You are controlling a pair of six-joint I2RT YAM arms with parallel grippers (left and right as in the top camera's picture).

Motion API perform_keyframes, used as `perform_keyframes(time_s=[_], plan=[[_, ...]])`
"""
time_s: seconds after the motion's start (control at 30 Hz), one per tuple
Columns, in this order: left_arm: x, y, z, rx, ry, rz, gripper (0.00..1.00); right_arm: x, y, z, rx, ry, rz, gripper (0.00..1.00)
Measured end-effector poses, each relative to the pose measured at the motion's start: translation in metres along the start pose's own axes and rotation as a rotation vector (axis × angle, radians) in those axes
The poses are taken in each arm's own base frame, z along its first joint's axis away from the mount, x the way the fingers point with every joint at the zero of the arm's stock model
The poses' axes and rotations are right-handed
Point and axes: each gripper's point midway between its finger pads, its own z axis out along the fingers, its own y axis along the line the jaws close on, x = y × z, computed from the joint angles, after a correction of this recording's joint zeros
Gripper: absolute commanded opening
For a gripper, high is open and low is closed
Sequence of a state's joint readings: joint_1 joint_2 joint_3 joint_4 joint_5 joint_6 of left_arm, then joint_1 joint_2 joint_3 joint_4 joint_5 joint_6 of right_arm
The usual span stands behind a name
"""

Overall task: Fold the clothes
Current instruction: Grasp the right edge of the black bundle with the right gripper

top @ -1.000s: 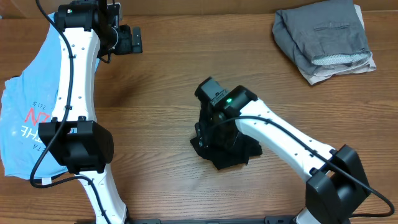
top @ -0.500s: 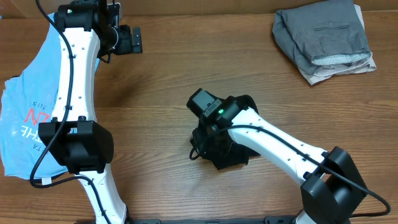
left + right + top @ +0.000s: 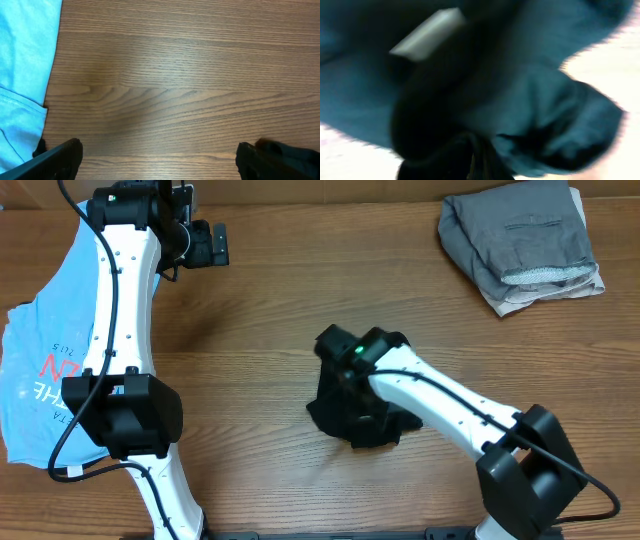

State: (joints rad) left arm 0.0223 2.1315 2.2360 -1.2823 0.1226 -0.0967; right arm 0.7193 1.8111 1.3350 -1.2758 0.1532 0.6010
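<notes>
The black T-shirt [image 3: 372, 423] lies bunched in a heap at the table's middle. My right gripper [image 3: 340, 372] is down on the heap's lower middle part. In the right wrist view dark fabric [image 3: 545, 115] fills the blurred frame, its small white neck tag [image 3: 427, 32] at the upper left, and my right gripper [image 3: 475, 160] is shut with cloth pinched between the jaws. The light blue shirt [image 3: 40, 365] with red-and-white lettering lies spread at the far left, partly under my left arm. My left gripper [image 3: 212, 243] hovers open at the back left over bare wood, its fingertips [image 3: 62, 159] wide apart, with the blue shirt's edge [image 3: 22, 75] to its left.
A folded pile of grey clothes [image 3: 525, 240] sits at the back right corner. The left arm's links [image 3: 120, 330] cross over the blue shirt. Bare wooden tabletop [image 3: 280, 290] lies between the two grippers.
My right gripper has closed on the black T-shirt, after moving right and down over the heap. The heap's lower middle part is gathered at the jaws. The left arm has not moved.
</notes>
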Motion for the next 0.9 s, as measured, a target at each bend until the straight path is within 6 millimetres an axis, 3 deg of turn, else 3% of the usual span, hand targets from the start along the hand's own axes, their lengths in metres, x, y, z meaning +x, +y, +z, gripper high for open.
perform_keyframes(time_s=[0.27,0.47,0.5,0.6,0.73,0.9], plan=[[-0.001,0.000,0.000,0.000,-0.004,0.004,1.00,-0.001,-0.061,-0.025,0.000,0.029,0.191,0.04],[-0.002,0.000,0.000,0.001,-0.007,0.005,1.00,0.000,-0.087,-0.014,-0.038,0.101,0.291,0.04],[-0.002,0.000,0.000,0.001,-0.008,0.010,1.00,0.004,-0.089,-0.009,-0.037,0.123,0.297,0.04],[-0.002,0.000,0.000,0.001,-0.009,0.025,1.00,0.022,-0.091,0.007,-0.031,0.193,0.297,0.20],[-0.004,0.000,0.000,0.001,-0.017,0.029,1.00,0.048,-0.090,0.026,-0.026,0.279,0.291,0.23],[-0.006,-0.001,0.000,0.002,-0.026,0.033,1.00,0.045,-0.088,0.031,-0.035,0.265,0.293,0.31]])
